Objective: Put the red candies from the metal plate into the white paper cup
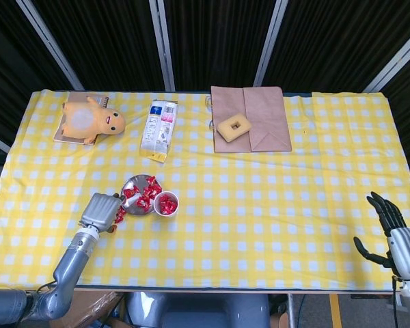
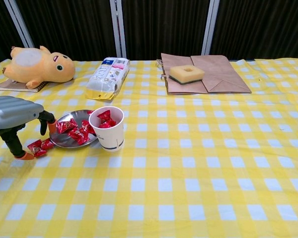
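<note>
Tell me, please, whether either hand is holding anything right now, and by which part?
Nothing is held. The left hand hovers open by the metal plate; the right hand is empty.

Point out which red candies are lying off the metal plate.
The red candies on the tablecloth, just left of the metal plate, beside the left hand; the others sit on the plate or in the cup.

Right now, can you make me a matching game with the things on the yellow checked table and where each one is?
Things:
1. white paper cup
2. yellow plush toy
3. yellow square sponge
4. round metal plate

Places:
A. on the brown paper bag
B. far left corner
C. right beside the plate, candies inside
D. between the left hand and the cup

Pairs: 1-C, 2-B, 3-A, 4-D
</note>
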Motion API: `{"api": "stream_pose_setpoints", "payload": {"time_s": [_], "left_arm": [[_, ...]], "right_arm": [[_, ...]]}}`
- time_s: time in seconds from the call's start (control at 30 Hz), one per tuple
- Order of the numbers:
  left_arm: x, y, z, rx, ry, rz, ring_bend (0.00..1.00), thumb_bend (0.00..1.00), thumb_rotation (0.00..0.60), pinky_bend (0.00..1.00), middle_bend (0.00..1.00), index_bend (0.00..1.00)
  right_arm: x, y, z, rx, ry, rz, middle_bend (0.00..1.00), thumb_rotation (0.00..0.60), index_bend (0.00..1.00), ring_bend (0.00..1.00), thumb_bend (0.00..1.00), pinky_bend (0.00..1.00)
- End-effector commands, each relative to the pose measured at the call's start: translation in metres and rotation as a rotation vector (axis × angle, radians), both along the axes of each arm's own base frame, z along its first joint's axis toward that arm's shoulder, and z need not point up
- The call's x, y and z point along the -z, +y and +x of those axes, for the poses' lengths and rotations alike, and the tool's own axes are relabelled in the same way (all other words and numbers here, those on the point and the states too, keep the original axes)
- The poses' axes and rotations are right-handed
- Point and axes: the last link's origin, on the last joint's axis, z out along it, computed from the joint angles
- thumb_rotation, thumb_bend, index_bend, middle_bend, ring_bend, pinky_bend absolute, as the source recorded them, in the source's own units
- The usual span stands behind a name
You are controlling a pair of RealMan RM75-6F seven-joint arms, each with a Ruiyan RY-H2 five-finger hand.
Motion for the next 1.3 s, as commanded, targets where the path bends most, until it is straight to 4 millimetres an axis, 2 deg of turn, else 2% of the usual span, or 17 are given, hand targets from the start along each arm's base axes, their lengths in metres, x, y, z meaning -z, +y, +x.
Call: {"api": "stream_pose_setpoints", "payload": {"time_s": [0.03, 0.4, 0.73, 1.3], "left_arm": [[0.002, 0.001, 0.000, -0.002, 0.002, -0.002, 0.92, 0.23, 0.600, 0.96, 0.33, 0.31], [0.004, -0.002, -0.003, -0.007, 0.006, -0.015, 0.92, 0.23, 0.600, 0.96, 0.36, 0.36], [0.004, -0.003, -0.005, -0.011, 0.005, -0.021, 0.92, 0.23, 0.600, 0.96, 0.37, 0.36], [-0.006, -0.005, -0.011, -0.014, 0.006, 0.000, 0.92, 0.23, 0.600, 0.96, 0.37, 0.36]], "right_arm": [[0.000, 0.000, 0.000, 0.000, -0.001, 0.001, 0.00, 0.600, 0.00, 0.00, 0.42, 0.00], [0.000, 0.000, 0.000, 0.002, -0.008, 0.004, 0.00, 0.600, 0.00, 0.00, 0.42, 0.00], [0.000, 0.001, 0.000, 0.004, -0.008, 0.005, 0.00, 0.600, 0.00, 0.00, 0.42, 0.00], [0.001, 0.001, 0.000, 0.003, -0.008, 0.007, 0.00, 0.600, 0.00, 0.00, 0.42, 0.00]]}}
